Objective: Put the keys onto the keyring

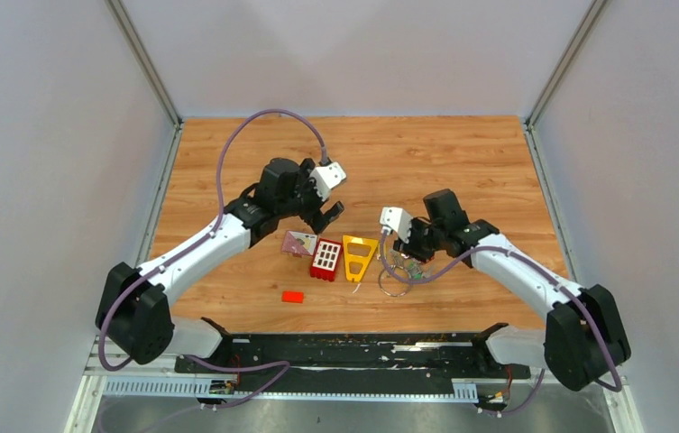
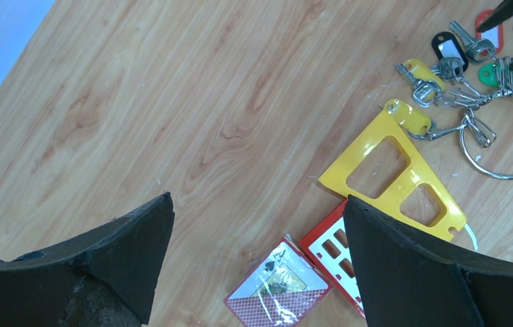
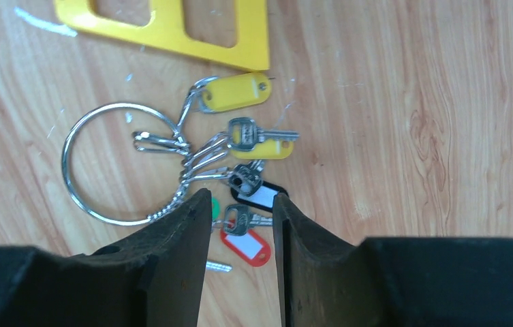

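Note:
The keyring (image 3: 63, 163) is a thin silver wire ring lying flat on the wood, also seen in the top view (image 1: 396, 287) and the left wrist view (image 2: 505, 176). Several keys (image 3: 243, 133) with yellow, black, green and red tags hang from small clips bunched at its right side (image 2: 444, 68). My right gripper (image 3: 242, 204) hovers just over this bunch, open by a narrow gap. A silver key with a red tag (image 3: 246, 245) lies on the table under that gap, not clamped. My left gripper (image 2: 258, 201) is wide open and empty above the card pack.
A yellow triangular frame (image 1: 358, 255) lies just left of the keyring. A red and white grid block (image 1: 325, 260) and a wrapped card pack (image 1: 298, 243) lie further left. A small red block (image 1: 293, 296) sits nearer the front edge.

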Motion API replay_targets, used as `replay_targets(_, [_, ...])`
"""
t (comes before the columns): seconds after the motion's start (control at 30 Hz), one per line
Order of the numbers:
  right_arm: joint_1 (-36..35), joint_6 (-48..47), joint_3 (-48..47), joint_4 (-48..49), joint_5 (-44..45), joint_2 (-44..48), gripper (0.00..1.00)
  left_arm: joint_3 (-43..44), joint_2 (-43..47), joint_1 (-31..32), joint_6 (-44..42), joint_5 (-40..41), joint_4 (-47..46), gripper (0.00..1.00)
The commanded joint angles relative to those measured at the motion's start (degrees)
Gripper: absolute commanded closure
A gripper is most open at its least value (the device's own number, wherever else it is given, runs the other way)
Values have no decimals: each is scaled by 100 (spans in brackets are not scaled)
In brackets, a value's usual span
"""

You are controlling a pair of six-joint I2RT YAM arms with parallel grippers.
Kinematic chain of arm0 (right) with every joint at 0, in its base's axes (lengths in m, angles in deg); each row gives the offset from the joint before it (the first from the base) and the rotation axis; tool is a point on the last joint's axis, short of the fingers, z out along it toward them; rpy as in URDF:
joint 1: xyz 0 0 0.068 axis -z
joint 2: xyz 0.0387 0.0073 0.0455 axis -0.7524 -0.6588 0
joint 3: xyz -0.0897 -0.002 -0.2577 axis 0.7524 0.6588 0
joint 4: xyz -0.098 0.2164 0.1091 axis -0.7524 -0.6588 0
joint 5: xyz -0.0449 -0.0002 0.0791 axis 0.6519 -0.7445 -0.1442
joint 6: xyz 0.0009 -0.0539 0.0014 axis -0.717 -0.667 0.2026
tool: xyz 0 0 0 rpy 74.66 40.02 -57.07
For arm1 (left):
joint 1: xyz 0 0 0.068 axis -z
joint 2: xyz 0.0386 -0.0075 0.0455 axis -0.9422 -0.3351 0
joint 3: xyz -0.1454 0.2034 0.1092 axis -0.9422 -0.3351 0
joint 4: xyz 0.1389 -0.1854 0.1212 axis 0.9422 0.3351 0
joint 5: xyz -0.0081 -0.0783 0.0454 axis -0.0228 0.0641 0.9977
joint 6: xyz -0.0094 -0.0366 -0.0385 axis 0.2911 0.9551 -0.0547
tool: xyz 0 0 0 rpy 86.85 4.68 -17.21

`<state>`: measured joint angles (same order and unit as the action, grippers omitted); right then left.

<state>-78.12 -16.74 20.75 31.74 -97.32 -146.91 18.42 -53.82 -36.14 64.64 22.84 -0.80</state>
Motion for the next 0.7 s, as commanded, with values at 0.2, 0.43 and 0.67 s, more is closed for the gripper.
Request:
replay_targets(0.2, [375, 793, -979, -306, -874, -1326, 61, -146, 657, -92, 248, 278, 62, 0])
replay_targets(0.43, [882, 196, -1328, -1282, -1223, -1756, 62, -213, 841, -97, 135, 262, 232, 0])
replay_targets(0.67, [1078, -374, -1201, -1749, -1497, -1609, 65, -204, 814, -98, 195, 37, 204, 0])
